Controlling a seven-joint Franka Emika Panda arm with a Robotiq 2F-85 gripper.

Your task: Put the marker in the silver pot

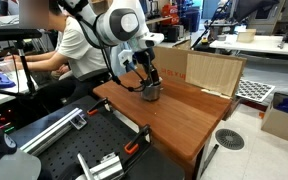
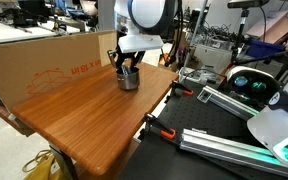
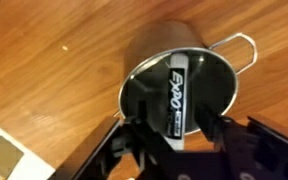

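Note:
The silver pot (image 3: 160, 42) stands on the wooden table, seen from above in the wrist view, with a wire side handle (image 3: 242, 45). The marker (image 3: 176, 92), white with a dark label, lies inside the pot. My gripper (image 3: 179, 126) is directly over the pot, and its fingers are spread wide on either side of the marker without touching it. In both exterior views my gripper (image 1: 149, 82) (image 2: 128, 68) reaches down into the pot (image 1: 151, 92) (image 2: 129, 81) near the table's far side. The marker shows in the second of those views.
The pot sits on a wooden table (image 1: 184, 120) (image 2: 84, 120). A large cardboard box (image 1: 212, 70) (image 2: 54, 55) stands along the table's edge beside the pot. A person (image 1: 64, 40) sits behind the arm. Metal rails and clamps (image 2: 214, 130) lie beside the table.

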